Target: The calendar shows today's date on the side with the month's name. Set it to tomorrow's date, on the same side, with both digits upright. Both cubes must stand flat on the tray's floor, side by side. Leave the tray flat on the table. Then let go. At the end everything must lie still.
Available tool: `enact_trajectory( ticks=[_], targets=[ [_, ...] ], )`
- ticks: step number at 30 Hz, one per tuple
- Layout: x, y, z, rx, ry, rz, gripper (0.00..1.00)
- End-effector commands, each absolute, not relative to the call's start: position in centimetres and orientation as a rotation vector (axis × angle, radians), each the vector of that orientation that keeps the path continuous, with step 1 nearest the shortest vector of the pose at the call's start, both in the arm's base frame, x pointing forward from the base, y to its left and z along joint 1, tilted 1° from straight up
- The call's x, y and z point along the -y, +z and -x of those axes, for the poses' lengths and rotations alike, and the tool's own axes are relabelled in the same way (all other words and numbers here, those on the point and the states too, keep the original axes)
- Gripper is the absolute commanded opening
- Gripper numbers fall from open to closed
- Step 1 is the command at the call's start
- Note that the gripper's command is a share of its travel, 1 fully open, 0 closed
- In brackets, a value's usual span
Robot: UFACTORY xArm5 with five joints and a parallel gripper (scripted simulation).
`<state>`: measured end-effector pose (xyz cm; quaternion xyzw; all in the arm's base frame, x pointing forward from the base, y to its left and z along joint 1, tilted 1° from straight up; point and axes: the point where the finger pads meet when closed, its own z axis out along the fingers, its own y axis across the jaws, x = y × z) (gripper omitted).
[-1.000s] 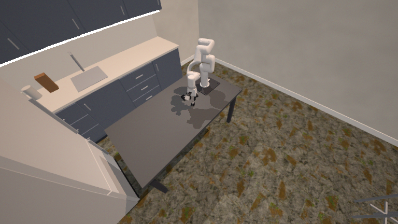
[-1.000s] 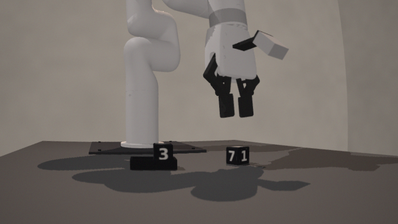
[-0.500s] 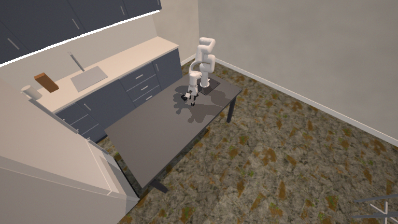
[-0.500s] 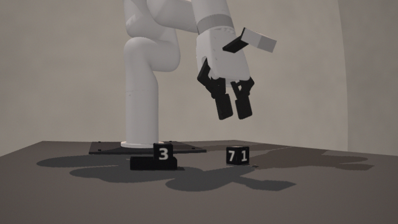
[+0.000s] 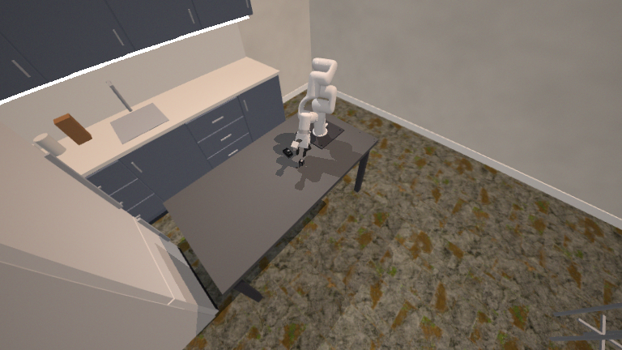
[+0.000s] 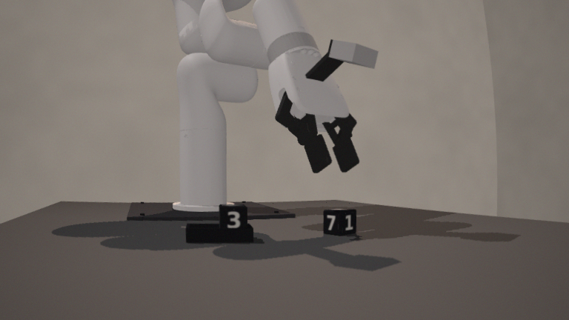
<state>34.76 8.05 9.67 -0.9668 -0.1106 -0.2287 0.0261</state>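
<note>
Pincer (image 6: 331, 164) half open, empty, tilted above loose cube (image 6: 339, 221) showing 7 and 1 on surface (image 6: 125, 283) near base-side edge. Cube showing 3 (image 6: 233, 217) sits in tray (image 6: 201, 232); loose cube likely awaiting regrasp.

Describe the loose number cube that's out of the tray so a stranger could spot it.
Start at the white arm's dark base plate on the grey table. Right of the black tray sits a small black cube alone on the table. Unlike the cube showing 3, it shows 7 and 1.
</note>
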Motion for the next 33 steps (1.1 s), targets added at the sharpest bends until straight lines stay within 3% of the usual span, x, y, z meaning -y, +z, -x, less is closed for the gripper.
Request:
enact_trajectory(
  ticks=[1,22,33],
  targets=[
    [-8.08,9.73,-34.86,0.339,-0.77,2.968,0.49],
    [-8.0,9.43,-34.48,0.34,-1.07,2.852,0.49],
    [-8.0,9.39,-34.49,0.337,-1.127,2.826,0.49]
  ],
)
